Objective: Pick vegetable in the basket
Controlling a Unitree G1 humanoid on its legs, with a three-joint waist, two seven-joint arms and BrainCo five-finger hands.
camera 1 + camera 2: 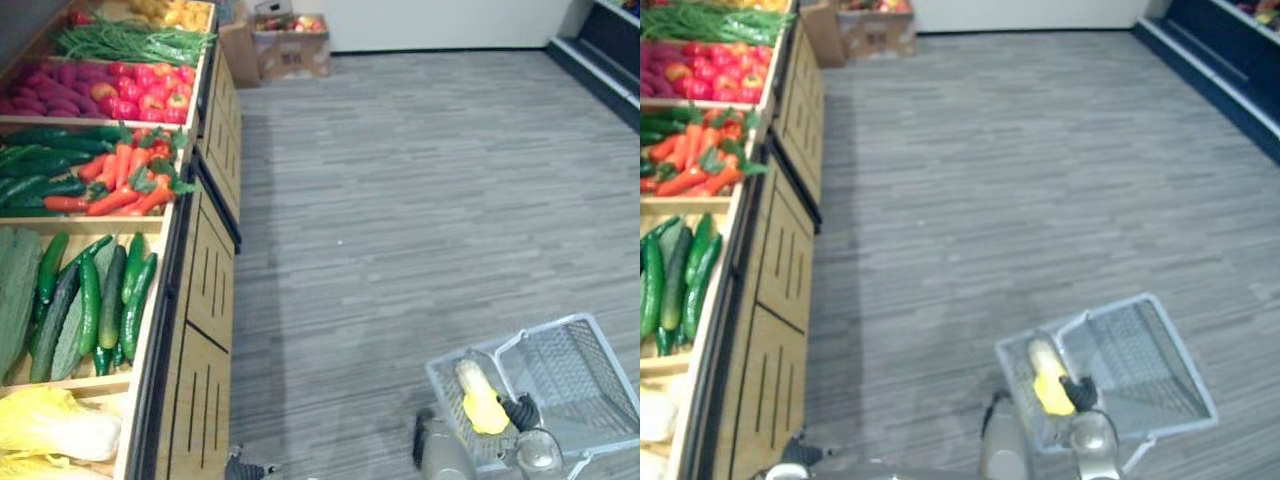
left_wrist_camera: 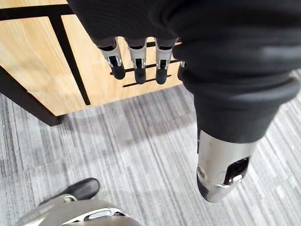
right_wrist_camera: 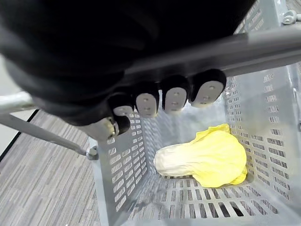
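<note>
Beneath right hand point(image 3: 94, 52) fingers point(image 3: 175, 96) clenched on basket handle point(image 3: 268, 43), yellow cabbage point(image 3: 202, 160) lying untouched, left hand point(image 2: 141, 21) fingers released.

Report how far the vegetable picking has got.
Done: one yellow cabbage lies in the grey basket. In hand: the right hand is curled round its handle; the left hand hangs open, holding nothing, beside the wooden stand. Left: any further picks, such as cucumbers.

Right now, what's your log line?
right hand: shut on grey bar handle | grey mesh basket: yellow-white cabbage inside | left hand: open, empty
</note>
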